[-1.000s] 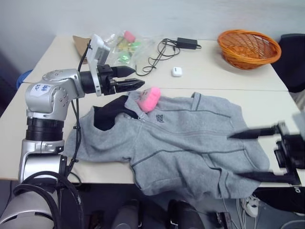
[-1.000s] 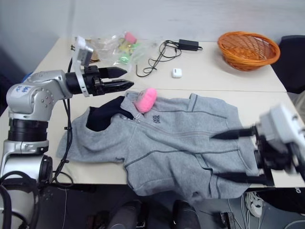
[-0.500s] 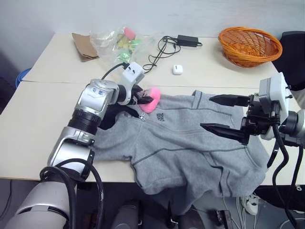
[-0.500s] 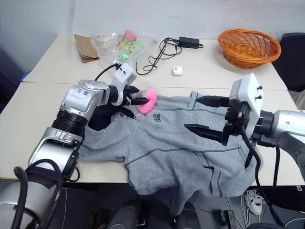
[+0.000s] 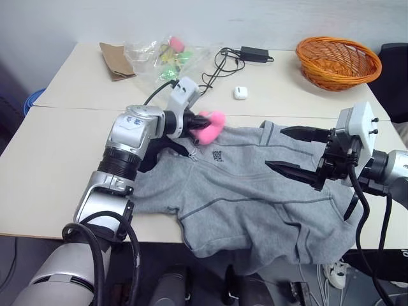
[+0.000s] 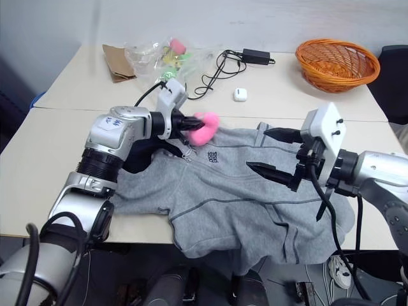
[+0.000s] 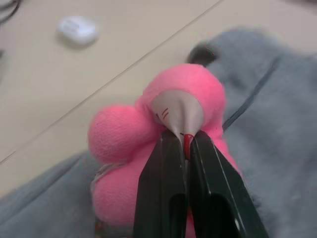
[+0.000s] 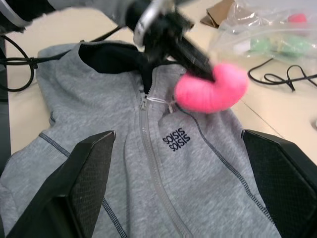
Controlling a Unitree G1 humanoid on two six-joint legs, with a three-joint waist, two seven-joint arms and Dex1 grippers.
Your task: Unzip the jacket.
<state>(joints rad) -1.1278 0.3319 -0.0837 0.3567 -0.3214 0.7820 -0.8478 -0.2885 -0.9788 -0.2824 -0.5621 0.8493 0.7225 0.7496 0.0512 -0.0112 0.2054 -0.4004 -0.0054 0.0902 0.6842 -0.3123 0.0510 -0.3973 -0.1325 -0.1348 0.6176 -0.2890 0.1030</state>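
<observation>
The light-grey jacket (image 5: 255, 191) lies spread on the table, zipped, one side hanging over the front edge. Its black hood lining (image 8: 111, 62) shows at the collar. A pink plush toy (image 5: 213, 125) hangs by a small ring from the zipper pull (image 8: 144, 102) at the top of the zipper (image 8: 151, 148). My left gripper (image 5: 199, 122) is shut on the plush toy, and its fingers (image 7: 168, 193) pinch it by the face. My right gripper (image 5: 275, 148) hovers open over the jacket's right chest, pointing toward the collar with nothing between its fingers (image 8: 91, 173).
An orange basket (image 5: 338, 60) stands at the back right. A white earbud case (image 5: 240, 92), a black cable with charger (image 5: 245, 54), a plastic bag of small items (image 5: 162, 54) and brown paper (image 5: 115, 52) lie along the back of the table.
My left gripper came down from above the collar to the pink plush toy and shut on it. My right gripper swung in from the front right edge to over the jacket.
</observation>
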